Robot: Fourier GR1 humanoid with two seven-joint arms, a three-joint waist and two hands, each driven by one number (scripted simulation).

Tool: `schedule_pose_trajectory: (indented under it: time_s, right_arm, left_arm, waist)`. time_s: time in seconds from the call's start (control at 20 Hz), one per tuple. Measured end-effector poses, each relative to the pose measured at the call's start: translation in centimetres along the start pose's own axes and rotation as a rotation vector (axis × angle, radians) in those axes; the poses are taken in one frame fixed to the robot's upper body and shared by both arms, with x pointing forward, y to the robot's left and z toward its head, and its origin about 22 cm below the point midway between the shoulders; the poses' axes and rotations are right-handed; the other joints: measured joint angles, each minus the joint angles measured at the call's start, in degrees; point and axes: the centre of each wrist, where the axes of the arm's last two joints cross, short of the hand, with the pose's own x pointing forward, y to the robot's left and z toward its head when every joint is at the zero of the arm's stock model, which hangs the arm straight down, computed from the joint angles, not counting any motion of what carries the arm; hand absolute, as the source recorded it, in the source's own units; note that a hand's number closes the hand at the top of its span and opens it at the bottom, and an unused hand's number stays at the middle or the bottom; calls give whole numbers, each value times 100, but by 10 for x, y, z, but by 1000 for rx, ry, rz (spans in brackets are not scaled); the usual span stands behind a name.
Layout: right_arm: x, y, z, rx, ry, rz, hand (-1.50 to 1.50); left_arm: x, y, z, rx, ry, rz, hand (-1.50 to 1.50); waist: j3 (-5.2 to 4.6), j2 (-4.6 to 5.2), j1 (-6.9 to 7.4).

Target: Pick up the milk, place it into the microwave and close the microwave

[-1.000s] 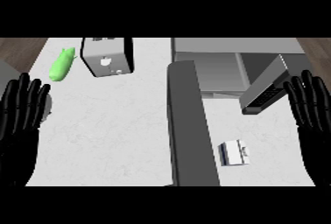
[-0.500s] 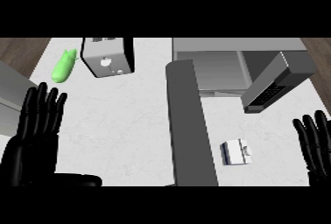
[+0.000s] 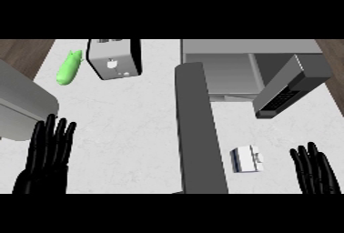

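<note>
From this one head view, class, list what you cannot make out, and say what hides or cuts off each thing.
- Microwave: its inside back is hidden under its own top; the open door shows edge-on, so its face is unseen.
- Milk: too small to read any label.
- Left hand and right hand: palms cut off by the lower edge.
- Grey object: cut off by the left edge.

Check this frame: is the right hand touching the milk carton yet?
Apart. The head view shows bare counter between the right hand and the milk carton.
</note>
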Motion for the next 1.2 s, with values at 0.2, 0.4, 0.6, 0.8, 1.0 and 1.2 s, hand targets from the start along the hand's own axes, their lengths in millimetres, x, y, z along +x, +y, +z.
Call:
schedule_pose_trajectory:
  time_s: [0.2, 0.4, 0.6, 0.8, 1.0, 1.2]
  right_arm:
    - [-19, -3, 11, -15, 23, -1, -150]
    - [-39, -2, 13, -27, 54, -14, -150]
    - [-63, 4, 20, -36, 71, -31, -150]
    - [-89, -3, 21, -76, 91, -13, -150]
    - [-113, -5, 18, -136, 101, -1, -150]
    - [-144, -7, 14, -176, 127, 26, -150]
  left_arm:
    - [-3, -6, 20, -5, 2, 10, -150]
    - [-4, -2, 32, -3, 2, 15, -150]
    - [-5, -1, 39, -4, 2, 12, -150]
    - [-8, 0, 56, 2, 2, 15, -150]
    - [-12, 5, 61, 6, -4, 12, -150]
    - [-8, 4, 66, 9, -1, 8, -150]
  waist:
    - [2, 0, 10]
    - [2, 5, 21]
    - [3, 6, 22]
    - [3, 8, 38]
    - [2, 10, 38]
    - [5, 14, 48]
